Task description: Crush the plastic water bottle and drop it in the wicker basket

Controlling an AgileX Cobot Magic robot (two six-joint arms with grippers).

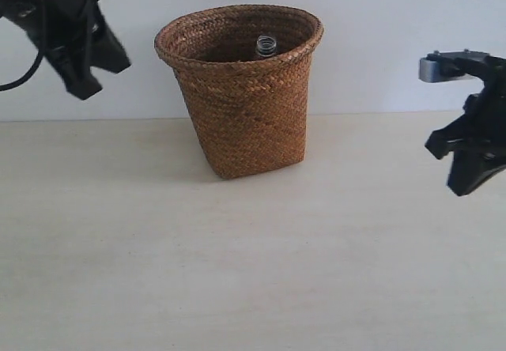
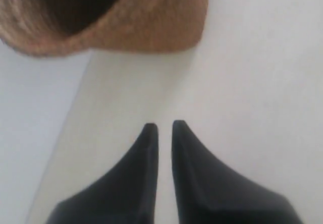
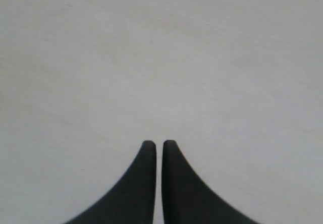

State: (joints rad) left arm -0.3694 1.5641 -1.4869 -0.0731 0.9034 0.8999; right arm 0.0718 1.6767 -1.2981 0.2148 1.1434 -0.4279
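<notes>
The left gripper (image 1: 88, 73) hangs up in the air, about as high as the top of the wicker basket (image 1: 241, 90). It is beside the basket and does not touch it. In the left wrist view, its two black fingers (image 2: 141, 173) sit very close together with only a thin line of light between them. There is nothing in them. Past the tips of this gripper (image 2: 164, 128), the brown woven side and the dark inside of the basket (image 2: 151, 27) show, but that part is blurry. The plastic water bottle (image 1: 266, 47) is down inside the basket. Only its clear open neck peeks up, just behind the near side of the round rim. The rest of it is hidden by the woven wall, so its shape cannot be told. The bottle is near the left gripper and well apart from the right gripper (image 1: 466, 179). The right gripper hangs lower, over the pale table (image 1: 237, 272), far off to the other side of the basket. The basket stands on the table between the two grippers, closer to the left one. In the right wrist view, the right gripper (image 3: 159, 144) also has its two dark fingers (image 3: 136, 183) almost touching, with a thin gap between them. It holds nothing, and only the bare table top shows beyond its tips. A white wall (image 1: 379, 35) stands behind it all.
</notes>
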